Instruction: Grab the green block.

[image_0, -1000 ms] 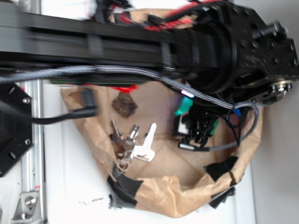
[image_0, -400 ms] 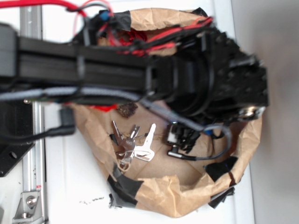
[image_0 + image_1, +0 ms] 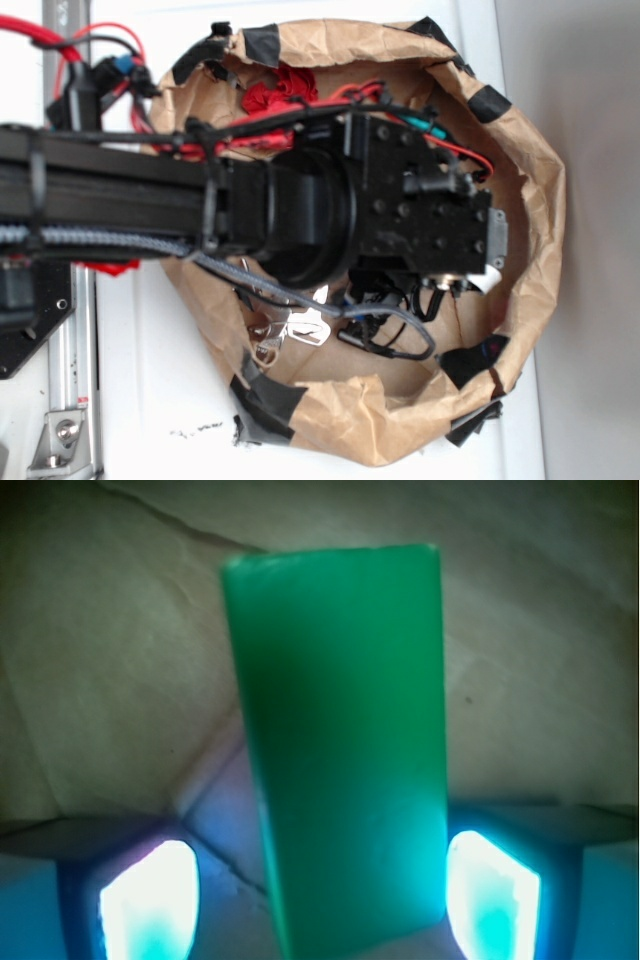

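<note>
Green block [image 3: 340,750] fills the middle of the wrist view, a smooth flat slab standing lengthwise up the frame and tilted slightly, lying on creased brown paper [image 3: 110,680]. The claw [image 3: 320,900] has its two fingers spread, one glowing fingertip [image 3: 150,905] at the block's lower left with a gap of paper between, the other [image 3: 490,900] just beside the block's lower right edge; whether that one touches the block cannot be told. Neither finger is clamped on it.

From the exterior view the black arm [image 3: 200,205] reaches across from the left over a crumpled brown paper bag [image 3: 530,180] patched with black tape, which sits on the white bench [image 3: 150,400]. The wrist housing [image 3: 420,210] hangs over the bag's inside and hides the block and the claw there. A red cloth wad [image 3: 285,90] lies near the bag's upper rim. Silver keys [image 3: 300,325] show just below the arm, partly covered by a grey cable [image 3: 300,300].
</note>
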